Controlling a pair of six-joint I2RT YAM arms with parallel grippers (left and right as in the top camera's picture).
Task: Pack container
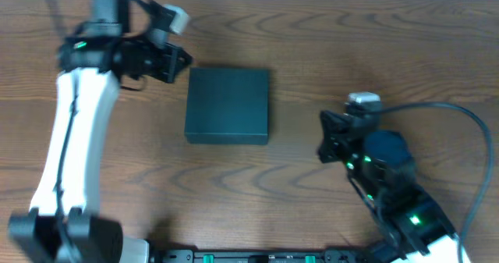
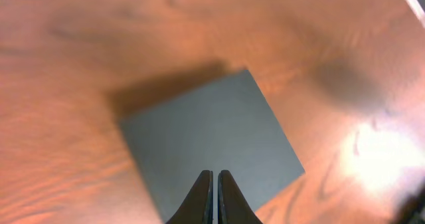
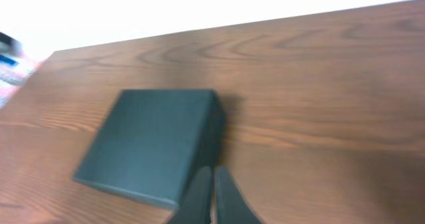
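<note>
Lid shut, nothing gripped yet

Overhead: the container [image 1: 228, 105] sits closed on the bench [image 1: 405, 52], between the left pincer [image 1: 184, 60] and the right pincer [image 1: 322, 135], touching neither. Left wrist: fingers together, box just ahead. Right wrist: fingers together too, box ahead-left. My guess is the lid gets opened next, which means spreading a pincer at its edge.

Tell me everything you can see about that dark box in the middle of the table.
The container is a square, flat-topped box, dark teal-black, with a matte, cardboard-like finish and no markings. It is closed, and no hinge or seam can be made out. It sits flat on the wooden table, near the middle, with its edges roughly in line with the table's. Nothing rests on it. The left pincer and the right pincer are both apart from it, one on each side.
</note>
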